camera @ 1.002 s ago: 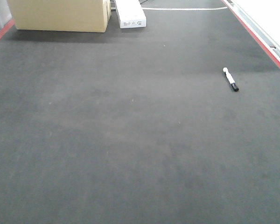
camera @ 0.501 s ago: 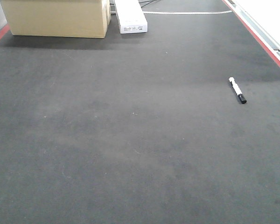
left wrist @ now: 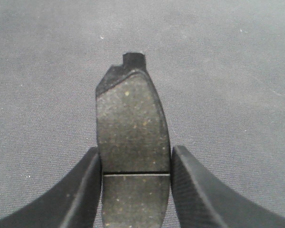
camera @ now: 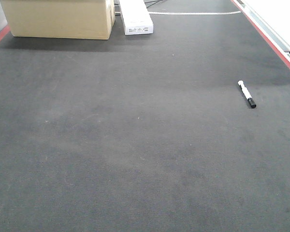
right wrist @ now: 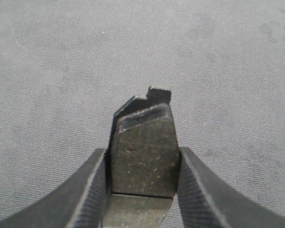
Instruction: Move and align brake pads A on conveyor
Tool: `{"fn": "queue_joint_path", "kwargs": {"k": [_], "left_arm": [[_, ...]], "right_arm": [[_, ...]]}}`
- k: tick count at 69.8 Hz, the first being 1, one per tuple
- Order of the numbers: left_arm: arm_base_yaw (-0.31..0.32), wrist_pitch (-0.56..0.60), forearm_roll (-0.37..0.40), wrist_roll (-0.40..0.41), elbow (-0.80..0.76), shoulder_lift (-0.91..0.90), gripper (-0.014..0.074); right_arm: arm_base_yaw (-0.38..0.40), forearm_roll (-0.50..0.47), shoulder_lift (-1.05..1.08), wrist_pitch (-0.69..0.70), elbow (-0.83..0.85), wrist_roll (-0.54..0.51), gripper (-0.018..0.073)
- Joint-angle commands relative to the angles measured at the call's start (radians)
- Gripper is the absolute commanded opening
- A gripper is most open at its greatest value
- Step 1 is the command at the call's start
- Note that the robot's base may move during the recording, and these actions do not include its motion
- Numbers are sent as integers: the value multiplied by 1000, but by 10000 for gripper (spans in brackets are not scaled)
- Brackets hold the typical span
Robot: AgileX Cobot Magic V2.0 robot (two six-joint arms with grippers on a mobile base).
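Note:
In the left wrist view my left gripper (left wrist: 134,147) is shut on a dark-grey speckled brake pad (left wrist: 128,109). Both fingers press its sides at the cross groove, and its end tab points away from me. My right gripper (right wrist: 140,149) is shut the same way on a second brake pad (right wrist: 147,128), tab forward. Both pads hang above the rough dark conveyor (left wrist: 228,71) (right wrist: 61,71). The front view shows the wide belt (camera: 135,145) but neither gripper and no pad lying on it.
A white marker pen (camera: 247,94) with a black cap lies on the belt at the right. A cardboard box (camera: 58,19) and a white box (camera: 135,17) stand at the far end. Red strips (camera: 275,48) run along the belt's edges.
In the front view the pen and the boxes slid down and to the right between one second and half a second ago. Since then the view has hardly shifted.

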State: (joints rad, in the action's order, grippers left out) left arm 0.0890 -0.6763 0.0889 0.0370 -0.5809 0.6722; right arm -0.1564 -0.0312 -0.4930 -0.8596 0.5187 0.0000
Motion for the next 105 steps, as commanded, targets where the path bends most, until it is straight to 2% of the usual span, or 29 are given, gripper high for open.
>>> {"fn": "queue_joint_path", "kwargs": {"k": [1, 66, 79, 105], "left_arm": [[3, 80, 12, 9, -31, -3, -6], [3, 93, 19, -1, -47, 5, -6], [3, 57, 19, -80, -173, 156, -6], [3, 16, 11, -44, -442, 616, 4]], "right_arm": [[2, 3, -1, 78, 30, 0, -2], [2, 3, -1, 78, 30, 0, -2], [2, 3, -1, 78, 30, 0, -2], [2, 3, -1, 78, 30, 0, -2]]}}
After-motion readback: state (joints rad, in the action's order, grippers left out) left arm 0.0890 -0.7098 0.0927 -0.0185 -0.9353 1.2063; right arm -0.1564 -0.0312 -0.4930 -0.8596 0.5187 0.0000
